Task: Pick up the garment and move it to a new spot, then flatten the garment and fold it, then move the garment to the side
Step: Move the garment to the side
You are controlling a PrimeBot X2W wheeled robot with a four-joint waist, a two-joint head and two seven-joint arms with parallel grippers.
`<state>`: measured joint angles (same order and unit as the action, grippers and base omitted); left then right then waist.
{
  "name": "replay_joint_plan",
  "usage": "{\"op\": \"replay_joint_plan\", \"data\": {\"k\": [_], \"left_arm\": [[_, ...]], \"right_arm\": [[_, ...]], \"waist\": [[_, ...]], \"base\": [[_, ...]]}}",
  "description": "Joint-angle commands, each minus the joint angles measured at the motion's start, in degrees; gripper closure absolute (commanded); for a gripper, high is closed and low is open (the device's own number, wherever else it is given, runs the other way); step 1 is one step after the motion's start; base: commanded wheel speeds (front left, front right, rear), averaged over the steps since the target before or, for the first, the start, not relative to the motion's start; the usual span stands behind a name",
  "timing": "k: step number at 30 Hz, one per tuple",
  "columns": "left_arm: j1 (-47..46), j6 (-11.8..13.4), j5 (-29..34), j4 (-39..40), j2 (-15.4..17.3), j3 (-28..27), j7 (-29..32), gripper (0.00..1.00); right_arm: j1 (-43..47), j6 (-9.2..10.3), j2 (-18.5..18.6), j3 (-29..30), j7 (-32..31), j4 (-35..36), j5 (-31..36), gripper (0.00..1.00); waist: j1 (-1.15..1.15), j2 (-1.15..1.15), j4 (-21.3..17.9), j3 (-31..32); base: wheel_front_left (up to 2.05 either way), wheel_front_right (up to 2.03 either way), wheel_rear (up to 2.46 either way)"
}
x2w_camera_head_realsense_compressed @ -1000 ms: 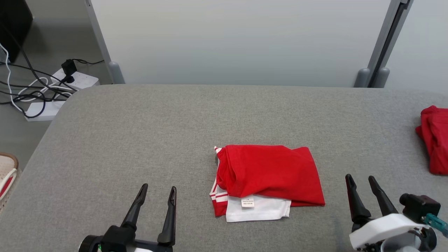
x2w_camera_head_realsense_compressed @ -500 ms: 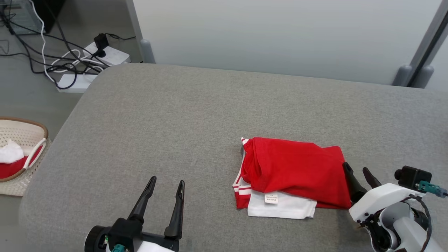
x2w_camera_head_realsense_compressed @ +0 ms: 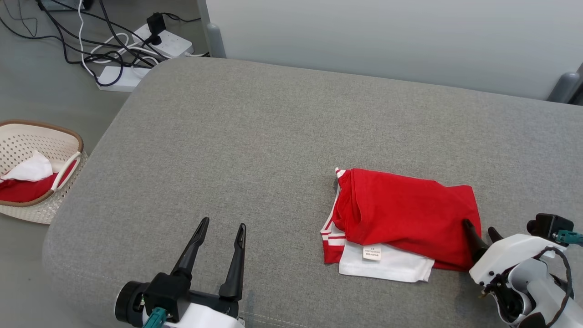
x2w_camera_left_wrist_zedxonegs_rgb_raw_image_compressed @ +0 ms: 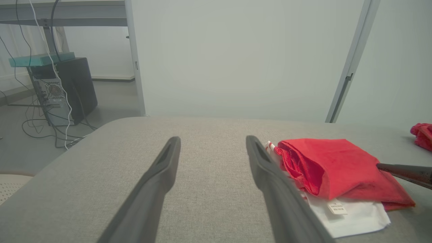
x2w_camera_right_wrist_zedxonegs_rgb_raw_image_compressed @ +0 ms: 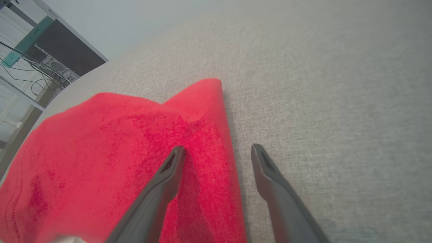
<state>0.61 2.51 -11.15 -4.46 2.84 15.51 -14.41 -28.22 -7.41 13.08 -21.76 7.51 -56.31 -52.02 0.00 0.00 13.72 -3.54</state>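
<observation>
garment (x2w_camera_head_realsense_compressed: pixel 401 218): folded, on desk (x2w_camera_head_realsense_compressed: pixel 255 136) | right end effector (x2w_camera_head_realsense_compressed: pixel 481 229): jaws apart, astride its right edge | left end effector (x2w_camera_head_realsense_compressed: pixel 222 223): jaws apart, empty, well left of it

I find the grey fabric-covered tabletop (x2w_camera_head_realsense_compressed: pixel 255 136) open across its left and far parts, with free passage ahead of the left gripper (x2w_camera_head_realsense_compressed: pixel 223 224). The sole obstacle on it is the folded red-and-white garment (x2w_camera_head_realsense_compressed: pixel 405 214), right of centre. The right gripper (x2w_camera_head_realsense_compressed: pixel 480 230) straddles its right edge, one finger over cloth.
</observation>
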Motion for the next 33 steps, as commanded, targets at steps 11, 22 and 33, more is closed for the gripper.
{"op": "replay_joint_plan", "data": {"k": [11,22,33], "left_arm": [[-3.55,0.06,-0.99,0.76,0.04,-0.97,-0.59,0.0],[-3.26,0.4,-1.25,0.59,0.04,-0.64,-0.59,0.0],[-2.78,0.57,-1.2,0.4,0.04,-0.63,-0.59,0.0]], "right_arm": [[-0.93,-0.08,-0.13,-3.2,-1.83,-0.59,-7.45,0.0],[0.24,-0.08,1.75,-7.84,-2.82,-0.21,-10.37,0.82],[-0.91,-0.08,3.92,-13.22,1.56,-0.17,-8.44,1.0]], "waist": [[0.0,0.0,0.56,-0.31],[0.0,0.0,1.47,0.46],[0.0,0.0,1.53,1.3]], "base": [[0.0,0.0,0.0],[0.0,0.0,0.0],[0.0,0.0,0.0]]}}
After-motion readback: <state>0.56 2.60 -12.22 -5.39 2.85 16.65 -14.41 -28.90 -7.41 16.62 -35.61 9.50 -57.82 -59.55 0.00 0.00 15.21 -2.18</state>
